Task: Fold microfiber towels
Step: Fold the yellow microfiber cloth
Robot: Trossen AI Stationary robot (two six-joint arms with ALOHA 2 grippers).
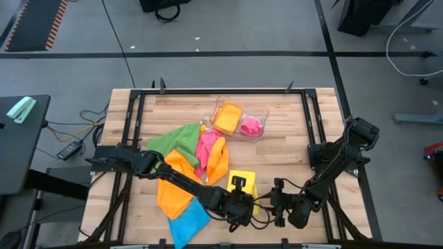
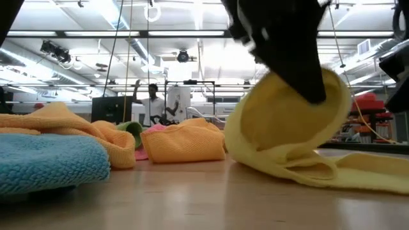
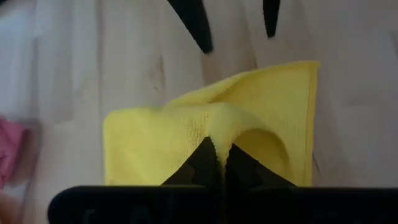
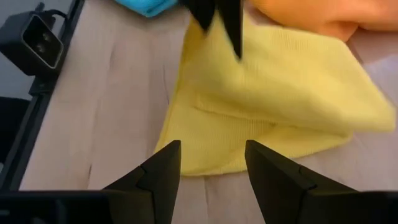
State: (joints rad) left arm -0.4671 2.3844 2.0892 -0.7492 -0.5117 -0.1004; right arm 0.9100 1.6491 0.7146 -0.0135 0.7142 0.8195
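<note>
A yellow towel (image 1: 243, 181) lies near the table's front edge, one side of it drawn up into a peak (image 2: 287, 121). My left gripper (image 3: 219, 155) is shut on that peak. My right gripper (image 4: 211, 163) stands open just right of the towel, its fingers apart and empty. Left of the yellow towel lie a blue towel (image 1: 187, 221), orange towels (image 1: 176, 183), a pink one (image 1: 206, 145) and a green one (image 1: 176, 138), heaped together on the tabletop. My left gripper pinches a pucker of the yellow towel (image 3: 221, 127) between its two fingers, in the towel's near part; one layer or several, I cannot tell. The fingers slant down from the near left. The pinched part is raised, and the rest of the towel (image 2: 358, 169) lies on the table.
A clear plastic tray (image 1: 257, 111) at the far middle holds an orange and a pink cloth. Black rails (image 1: 131, 117) run along the table's sides. Bare wood (image 1: 291, 149) lies between the tray and the right arm. A person (image 2: 152, 102) stands in the room behind.
</note>
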